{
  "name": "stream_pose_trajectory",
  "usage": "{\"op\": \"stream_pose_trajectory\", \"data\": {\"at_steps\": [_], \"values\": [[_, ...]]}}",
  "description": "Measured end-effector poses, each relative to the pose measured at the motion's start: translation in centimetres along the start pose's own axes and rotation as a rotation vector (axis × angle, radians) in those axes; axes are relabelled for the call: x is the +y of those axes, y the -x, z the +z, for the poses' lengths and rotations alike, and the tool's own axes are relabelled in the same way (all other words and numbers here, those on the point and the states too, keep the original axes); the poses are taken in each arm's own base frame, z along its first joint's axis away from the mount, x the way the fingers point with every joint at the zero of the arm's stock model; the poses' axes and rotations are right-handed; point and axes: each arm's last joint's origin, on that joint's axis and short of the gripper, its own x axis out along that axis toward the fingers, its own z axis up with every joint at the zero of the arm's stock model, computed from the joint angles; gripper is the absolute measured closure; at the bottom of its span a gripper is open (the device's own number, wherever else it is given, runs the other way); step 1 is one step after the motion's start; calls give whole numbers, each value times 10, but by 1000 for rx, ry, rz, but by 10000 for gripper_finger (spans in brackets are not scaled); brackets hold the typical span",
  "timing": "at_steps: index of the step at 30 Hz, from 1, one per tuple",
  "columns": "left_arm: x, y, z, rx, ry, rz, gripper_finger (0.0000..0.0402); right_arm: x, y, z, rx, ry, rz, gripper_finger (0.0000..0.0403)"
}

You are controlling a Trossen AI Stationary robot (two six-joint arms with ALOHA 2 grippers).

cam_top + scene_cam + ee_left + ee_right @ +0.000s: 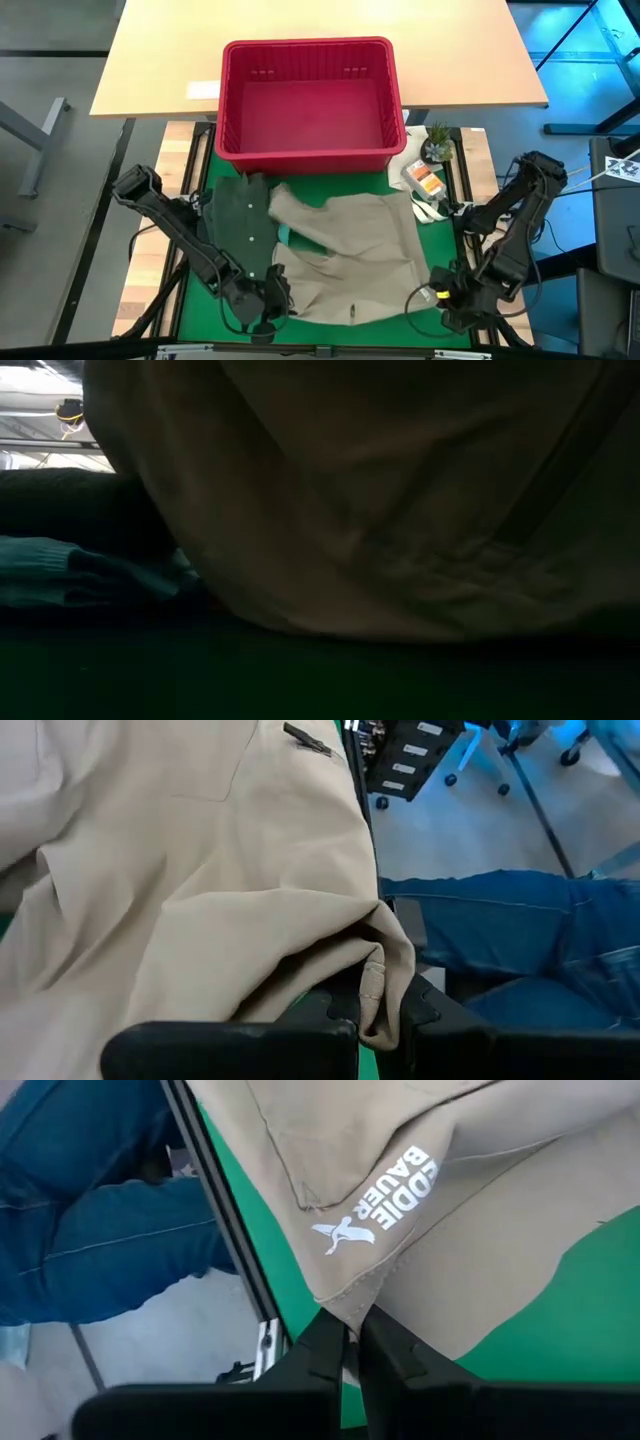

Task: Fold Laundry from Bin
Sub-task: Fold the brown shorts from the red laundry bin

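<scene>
A beige-tan garment [350,255] lies spread over the green mat [195,300], in front of the red bin [310,100]. Its near side fills the low view [400,500]. My left gripper [268,312] is shut on its near left corner and my right gripper [440,297] on its near right corner. A dark olive green garment [240,215] lies on the mat to the left, under the beige one's edge. A strip of light teal cloth [285,237] shows between them and also shows in the low view [60,570]. My left gripper pinches a bunched fold at the garment's near left corner [375,982] between its two fingers, several layers thick. The cloth runs away from the fingers toward the far side. My right gripper pinches the hem at the near right corner [350,1308], just below a white printed logo [385,1195]. The fingers slant down from the near right. The corner is held up off the mat, as is the near left one, while the far part of the garment lies on it.
At the mat's far right lie a small potted plant [437,145], an orange-labelled item [425,180] and white cloth [415,165]. A person in blue jeans [90,1230] stands close to the table's near edge. The bin rests half on a wooden table [160,60].
</scene>
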Motion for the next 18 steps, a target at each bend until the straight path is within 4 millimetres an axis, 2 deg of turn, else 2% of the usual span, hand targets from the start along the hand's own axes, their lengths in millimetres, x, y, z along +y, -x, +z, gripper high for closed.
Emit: {"op": "stream_pose_trajectory", "data": {"at_steps": [9,18], "values": [[-9,4,-7,9,115,-19,399,7,-17,-9,80,-54,-30,387],[-16,2,-17,32,146,-26,399,16,-34,-10,126,-59,-16,382]]}}
